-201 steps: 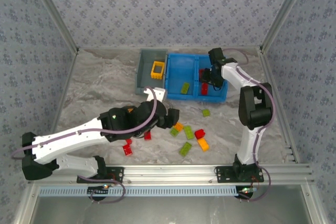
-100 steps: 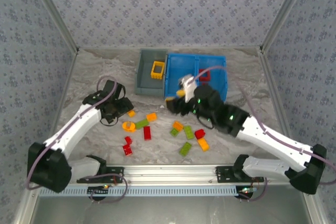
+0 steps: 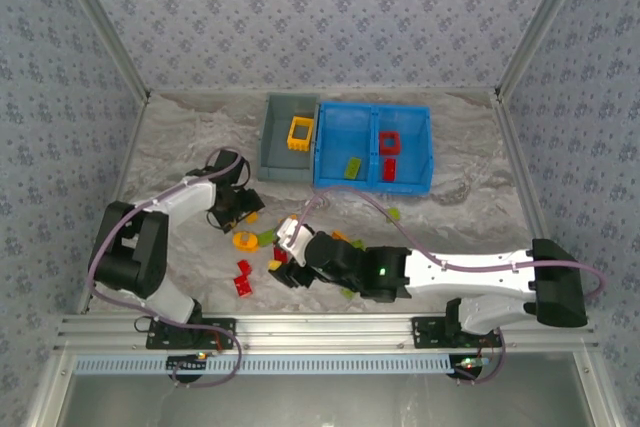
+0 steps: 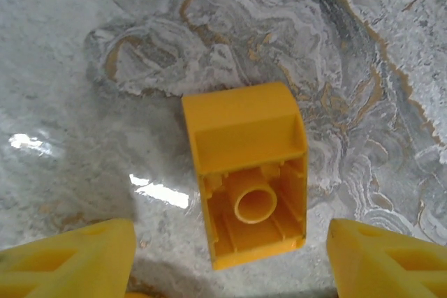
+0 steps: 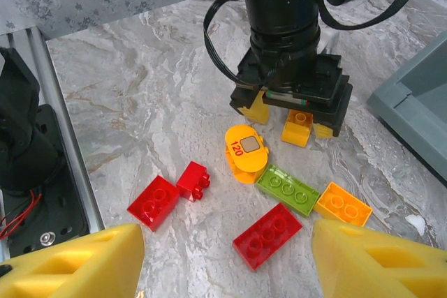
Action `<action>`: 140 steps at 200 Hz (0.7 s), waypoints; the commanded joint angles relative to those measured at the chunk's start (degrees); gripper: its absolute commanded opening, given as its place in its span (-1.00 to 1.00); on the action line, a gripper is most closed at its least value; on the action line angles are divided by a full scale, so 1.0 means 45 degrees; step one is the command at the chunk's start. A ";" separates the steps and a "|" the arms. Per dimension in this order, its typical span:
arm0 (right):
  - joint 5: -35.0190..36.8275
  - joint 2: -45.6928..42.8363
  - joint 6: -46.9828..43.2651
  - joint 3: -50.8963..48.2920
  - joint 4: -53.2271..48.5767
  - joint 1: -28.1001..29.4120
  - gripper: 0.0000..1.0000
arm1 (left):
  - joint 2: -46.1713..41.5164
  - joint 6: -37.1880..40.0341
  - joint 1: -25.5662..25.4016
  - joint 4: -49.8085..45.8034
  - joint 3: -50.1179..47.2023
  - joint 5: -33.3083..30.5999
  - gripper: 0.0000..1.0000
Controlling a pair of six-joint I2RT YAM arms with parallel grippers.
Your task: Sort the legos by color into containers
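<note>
Four pieces (image 3: 300, 132) sat in grey bin (image 3: 266, 137) and blue bin (image 3: 372, 185); most bricks (image 5: 269, 227) remained on desk (image 3: 470, 217). Left jaws open astride yellow brick (image 4: 246, 172); right jaws open, empty.

From above, the left gripper (image 3: 235, 209) covers most of the yellow brick (image 4: 248, 172). The right arm (image 3: 440, 272) lies across the loose pile, so the bricks under it show as slivers of orange (image 3: 340, 237) and green (image 3: 347, 293). How many lie there cannot be told.

In the left wrist view, that gripper's fingers (image 4: 70, 259) run off the bottom edge, with just their tips in the lower corners. The right gripper (image 5: 225, 232) is cut the same way in its own view. There the grey bin (image 5: 412, 113) runs off the right edge, the left arm runs off the top, and the left gripper hides the yellow brick's upper part.
</note>
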 commanded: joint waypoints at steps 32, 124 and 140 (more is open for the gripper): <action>0.0365 0.0209 0.0098 0.0509 0.0210 0.0084 0.34 | 0.0769 0.0313 0.0079 0.0100 0.0736 -0.0614 0.18; 0.1569 -0.0416 0.0135 0.0280 0.0248 0.0079 0.34 | -0.1291 0.1014 -0.1374 -0.1767 0.1691 -0.2954 -0.51; 0.2687 -0.1027 0.0051 0.0050 0.0488 -0.0014 0.35 | -0.1939 0.1543 -0.2293 -0.2806 0.2906 -0.3563 -0.53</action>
